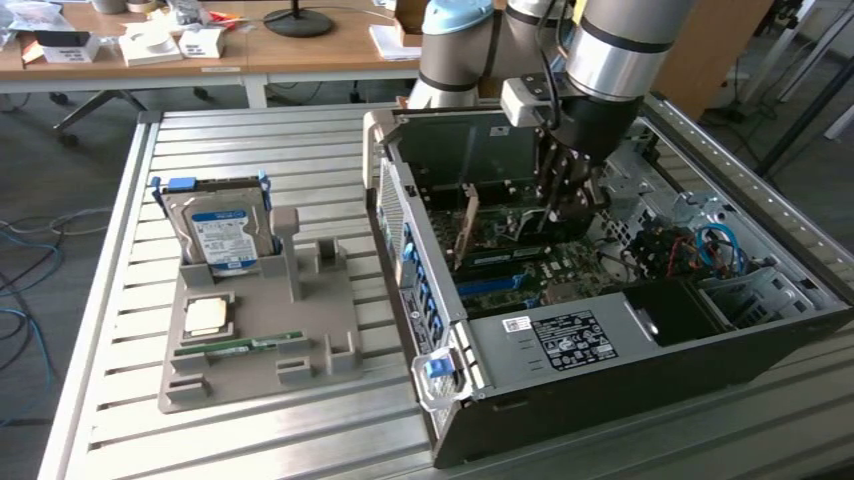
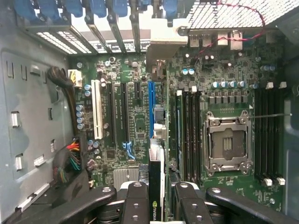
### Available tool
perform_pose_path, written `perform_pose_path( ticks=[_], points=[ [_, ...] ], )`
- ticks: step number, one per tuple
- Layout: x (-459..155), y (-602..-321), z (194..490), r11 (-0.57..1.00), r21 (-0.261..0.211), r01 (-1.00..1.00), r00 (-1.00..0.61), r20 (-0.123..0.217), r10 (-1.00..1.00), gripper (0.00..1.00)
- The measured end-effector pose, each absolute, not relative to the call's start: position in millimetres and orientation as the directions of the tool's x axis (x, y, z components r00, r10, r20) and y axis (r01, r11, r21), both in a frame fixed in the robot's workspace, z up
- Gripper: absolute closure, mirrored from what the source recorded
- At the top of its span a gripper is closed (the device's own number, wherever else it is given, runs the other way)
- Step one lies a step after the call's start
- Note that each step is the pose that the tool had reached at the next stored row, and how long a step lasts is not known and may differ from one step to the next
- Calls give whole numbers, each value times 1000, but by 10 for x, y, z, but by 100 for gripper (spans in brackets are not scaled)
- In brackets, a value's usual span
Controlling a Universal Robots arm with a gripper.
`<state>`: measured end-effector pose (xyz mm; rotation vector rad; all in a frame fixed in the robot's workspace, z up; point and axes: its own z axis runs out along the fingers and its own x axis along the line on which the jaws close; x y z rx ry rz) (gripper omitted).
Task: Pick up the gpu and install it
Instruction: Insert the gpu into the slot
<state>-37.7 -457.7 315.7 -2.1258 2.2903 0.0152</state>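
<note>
Gripper jaws closed narrowly on the gpu, which sits edge-on between the fingers, in line with the blue slot on the motherboard. Arm reaches straight down into the open computer case.

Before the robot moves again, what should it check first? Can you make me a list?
1. Gripper clamped on the gpu: ok, fingers sit on both sides of the card.
2. Gpu inside the open computer case, over the motherboard: ok.
3. Gpu edge lined up with the blue slot: cannot tell; it runs just beside it.
4. Gpu pushed down into a slot: cannot tell.
5. Cable bundle away from the blue slot: ok, it lies by the case wall.
</note>
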Motion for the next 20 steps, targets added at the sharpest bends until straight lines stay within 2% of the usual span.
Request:
perform_pose_path(
  ticks=[20],
  points=[
    [-472,-4649,3099,74,-4,-997,-74,-19,-997,74]
  ],
)
